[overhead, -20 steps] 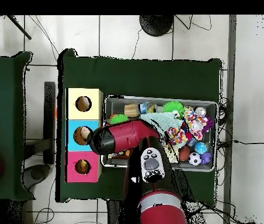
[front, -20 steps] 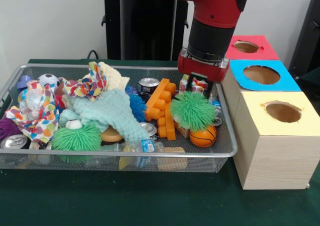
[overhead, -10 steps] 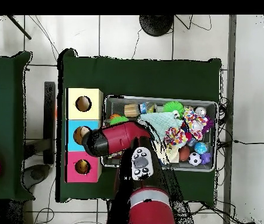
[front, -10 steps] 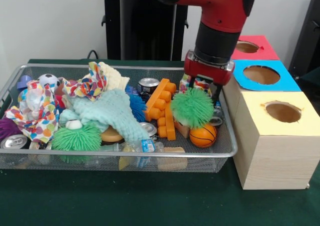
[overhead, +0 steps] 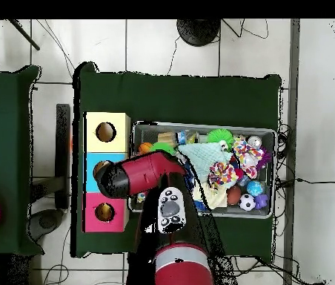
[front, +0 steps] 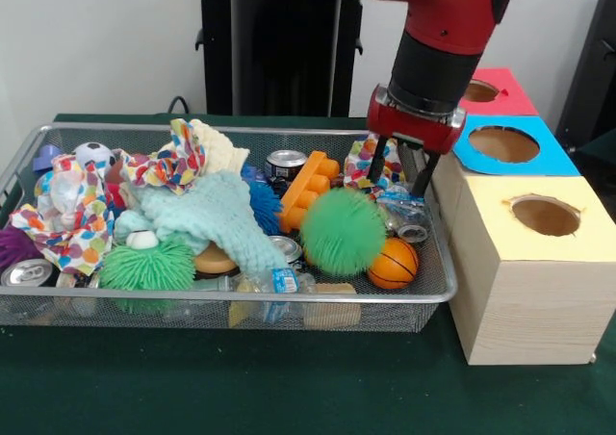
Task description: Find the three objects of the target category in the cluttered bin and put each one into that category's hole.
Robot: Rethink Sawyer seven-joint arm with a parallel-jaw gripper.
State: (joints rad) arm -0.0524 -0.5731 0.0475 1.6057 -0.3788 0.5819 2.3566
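Note:
A green fuzzy ball (front: pixel 342 231) is falling into the wire bin (front: pixel 241 297), beside an orange basketball (front: pixel 393 263) near the bin's right end. My gripper (front: pixel 402 168) hangs above and to the right of it, open, with nothing between its fingers (front: pixel 376 158). A second green fuzzy ball (front: pixel 149 265) sits at the bin's front left, and a blue spiky ball (front: pixel 263 205) is in the middle. In the overhead view the arm (overhead: pixel 141 175) hides the gripper, and the green fuzzy ball (overhead: pixel 163 147) shows just past it.
Three boxes with round holes stand right of the bin: red (front: pixel 481 90), blue (front: pixel 505 144), yellow (front: pixel 544 214). The bin also holds an orange block (front: pixel 306 192), cans (front: pixel 285 161), a mint cloth (front: pixel 217 218), patterned cloths (front: pixel 67 209) and a plastic bottle (front: pixel 279 281).
The green fuzzy ball has left the gripper and is falling down-left into the bin beside the basketball. The gripper has moved up and right toward the boxes, now empty.

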